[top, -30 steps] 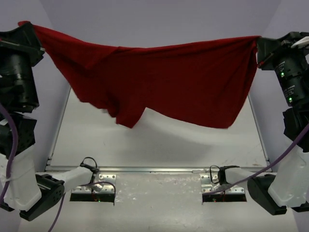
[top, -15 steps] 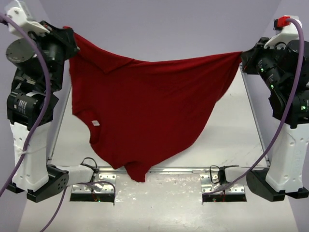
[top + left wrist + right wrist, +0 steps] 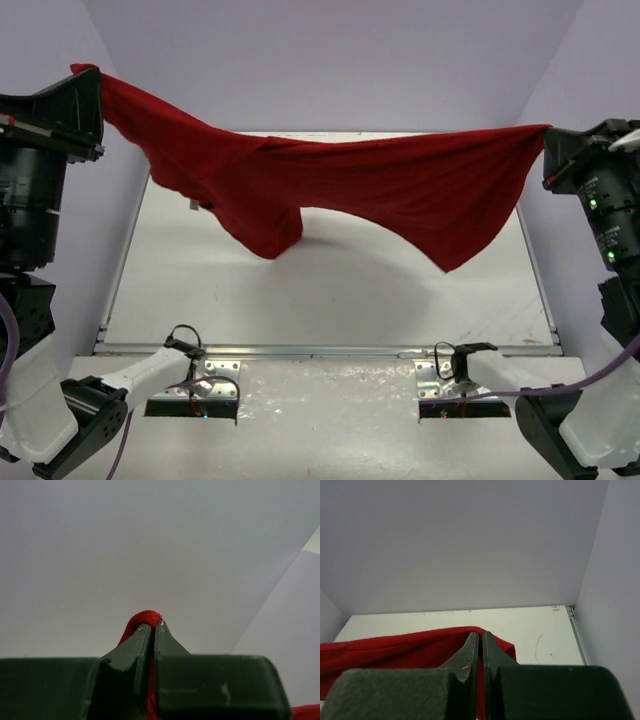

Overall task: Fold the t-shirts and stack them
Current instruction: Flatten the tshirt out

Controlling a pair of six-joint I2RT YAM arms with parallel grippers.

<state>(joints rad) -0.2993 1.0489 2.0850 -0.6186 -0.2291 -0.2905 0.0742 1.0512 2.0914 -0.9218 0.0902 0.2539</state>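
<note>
Both arms are still held high, and the hanging cloth has lifted clear. The dark red t-shirt [image 3: 350, 185] now stretches mid-air above the white table [image 3: 330, 300], soft and sagging, left gripper [image 3: 152, 626] and right gripper [image 3: 480, 635] each clamped tight on a corner.

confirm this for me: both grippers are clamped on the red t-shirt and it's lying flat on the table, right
Not quite. The left gripper and the right gripper are both shut on the t-shirt, but it is not lying flat on the table. The top external view shows it held up, strung between the two grippers with its lower folds hanging down.
</note>
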